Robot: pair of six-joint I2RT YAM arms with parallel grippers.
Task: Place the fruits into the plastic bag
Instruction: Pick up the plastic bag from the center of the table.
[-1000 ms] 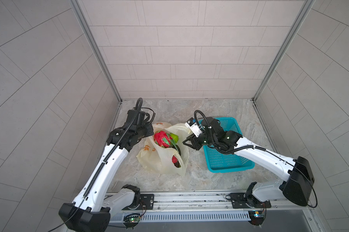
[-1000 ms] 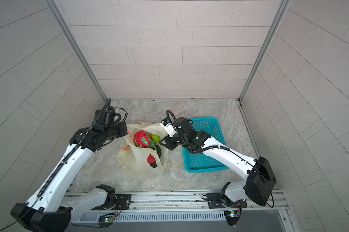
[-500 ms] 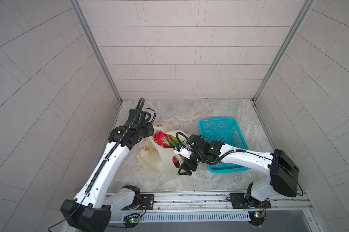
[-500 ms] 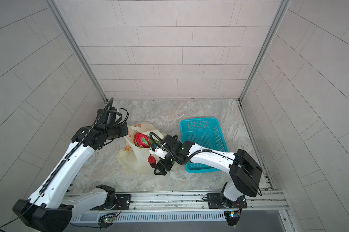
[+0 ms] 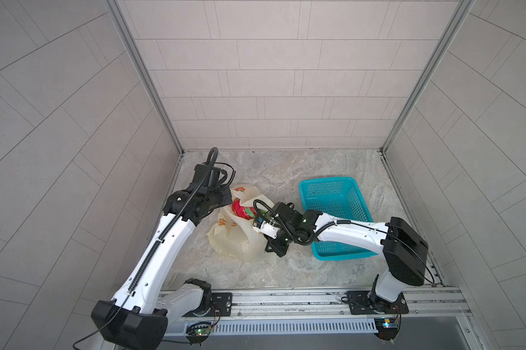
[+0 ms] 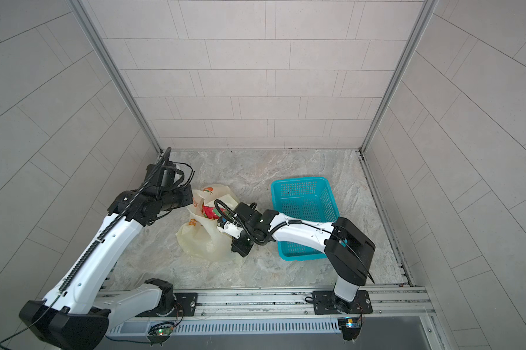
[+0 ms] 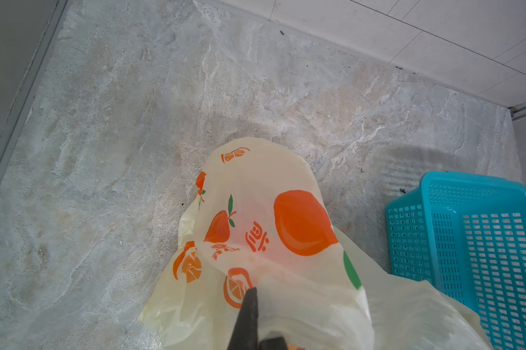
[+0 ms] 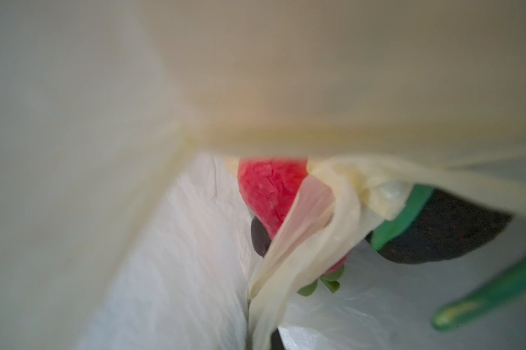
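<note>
In both top views the left arm climbs steeply from the front rail, bends at the elbow and levels its wrist toward the plastic bag. The bag lies crumpled on the marble worktop, just beside the teal basket. The left end effector meets the bag's far rim. The right arm folds low from its shoulder, with the forearm stretched over the basket's near corner. The right end effector dips into the bag's mouth, next to the dragon fruit lying inside.

In the left wrist view the bag shows its printed side. One dark fingertip presses into gathered film, so the left end effector is closed on the bag's rim. The basket stands close alongside.

The right wrist view looks into the bag, mostly at blurred film. A strawberry and a dark speckled piece rest inside. A twisted strip of film runs down to the frame's edge, where the right end effector is clamped shut on it, its fingers barely visible.
</note>
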